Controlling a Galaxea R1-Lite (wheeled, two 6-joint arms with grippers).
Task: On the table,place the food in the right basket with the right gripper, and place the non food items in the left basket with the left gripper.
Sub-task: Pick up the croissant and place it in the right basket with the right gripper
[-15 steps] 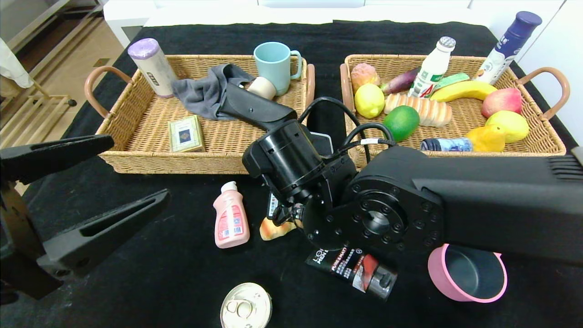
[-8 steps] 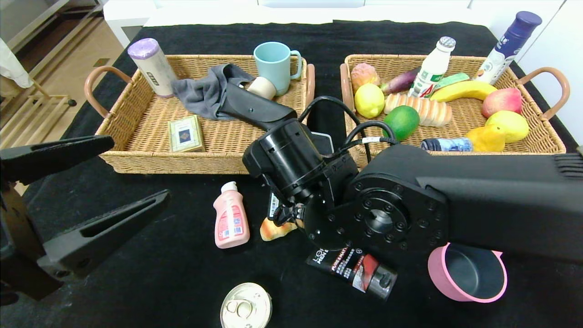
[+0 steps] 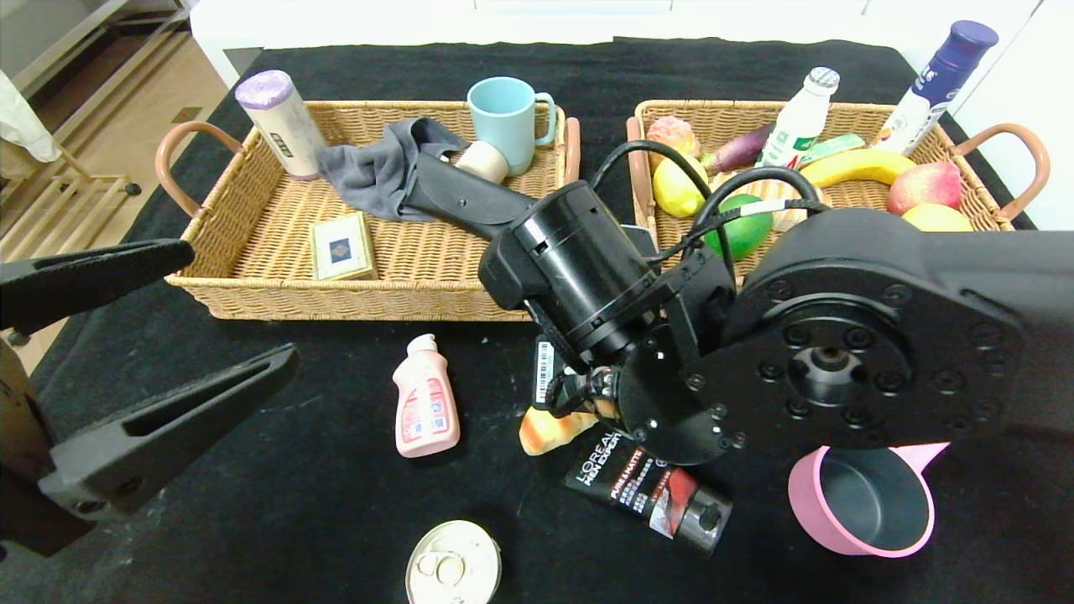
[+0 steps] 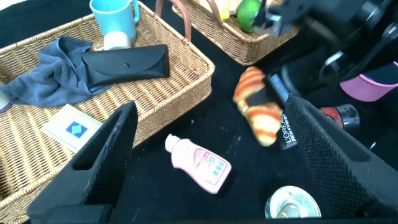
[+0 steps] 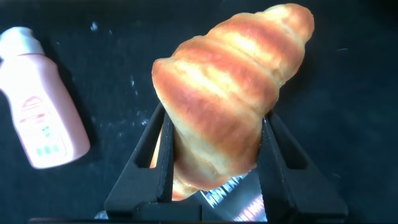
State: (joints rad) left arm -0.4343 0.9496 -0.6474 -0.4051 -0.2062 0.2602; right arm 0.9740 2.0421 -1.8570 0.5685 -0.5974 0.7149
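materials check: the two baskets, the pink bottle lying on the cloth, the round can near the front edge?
Two handled rectangular baskets: woven wicker or rattan, matte tan, weave visible, smooth brown loop handles. Pink bottle with white cap: likely plastic, slightly glossy, printed label. Round can: metal, shiny silver lid with pull ring. Black table cloth: looks like matte fabric, with specks of lint.

2 wicker baskets (image 3: 252,252) (image 3: 965,201). On black table: 1 pink bottle (image 3: 425,408), 1 L'Oreal tube (image 3: 650,491), 1 tin can (image 3: 453,572), 1 pink cup (image 3: 864,502). In right gripper: 1 croissant. Upper left of frame, in basket: 1 teal mug (image 3: 505,117), 1 grey cloth (image 3: 377,172), 1 black case (image 3: 466,197), 1 card box (image 3: 341,245).
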